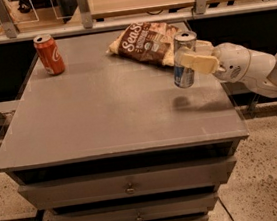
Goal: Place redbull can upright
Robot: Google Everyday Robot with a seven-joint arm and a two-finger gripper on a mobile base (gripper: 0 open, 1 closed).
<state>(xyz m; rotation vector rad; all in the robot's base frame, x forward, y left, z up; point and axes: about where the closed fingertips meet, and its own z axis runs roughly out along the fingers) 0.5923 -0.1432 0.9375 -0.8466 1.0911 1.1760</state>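
Observation:
The redbull can is slim and silver with blue near its base. It hangs upright above the right side of the grey tabletop, with its shadow on the surface below. My gripper reaches in from the right on a white arm and is shut on the can around its middle. One cream finger crosses the can's front.
A red cola can stands upright at the table's back left corner. A brown snack bag lies at the back, just behind the held can. Drawers sit under the tabletop. A wooden shelf with metal posts runs behind.

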